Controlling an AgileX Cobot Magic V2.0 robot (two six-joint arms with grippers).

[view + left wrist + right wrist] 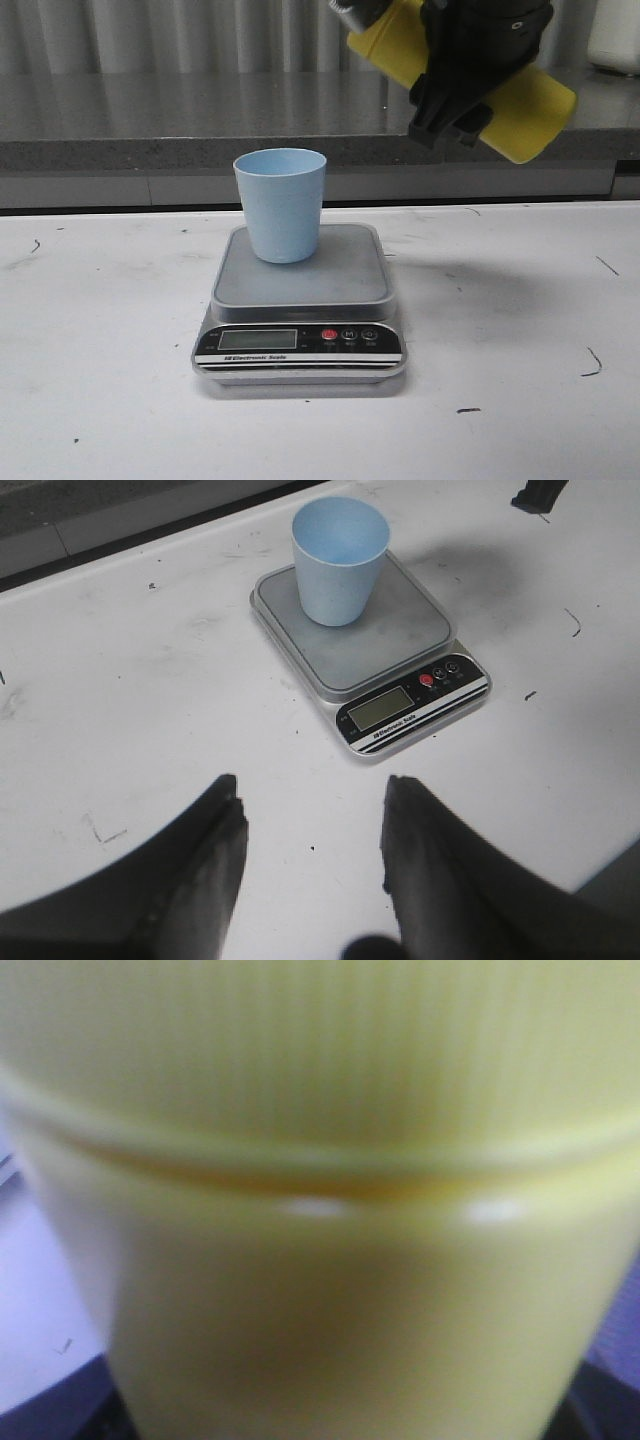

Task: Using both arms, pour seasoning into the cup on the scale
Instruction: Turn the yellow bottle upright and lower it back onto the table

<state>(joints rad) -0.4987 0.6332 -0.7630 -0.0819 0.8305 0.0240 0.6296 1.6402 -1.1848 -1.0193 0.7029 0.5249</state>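
Observation:
A light blue cup (281,204) stands upright on the grey platform of the scale (300,285), toward its back left. The yellow seasoning bottle (525,105) hangs tilted in the air above and right of the cup, nozzle end pointing up-left out of the picture. My right gripper (450,125) is shut on its body. In the right wrist view the bottle (320,1210) fills almost everything, blurred. My left gripper (310,810) stands open over bare table, short of the scale (400,695) and cup (338,560), holding nothing.
A grey counter ledge (150,110) runs along the back of the white table (100,380). A white container (615,35) stands at the far right on the ledge. The scale's display (257,339) and red button (329,336) face the front.

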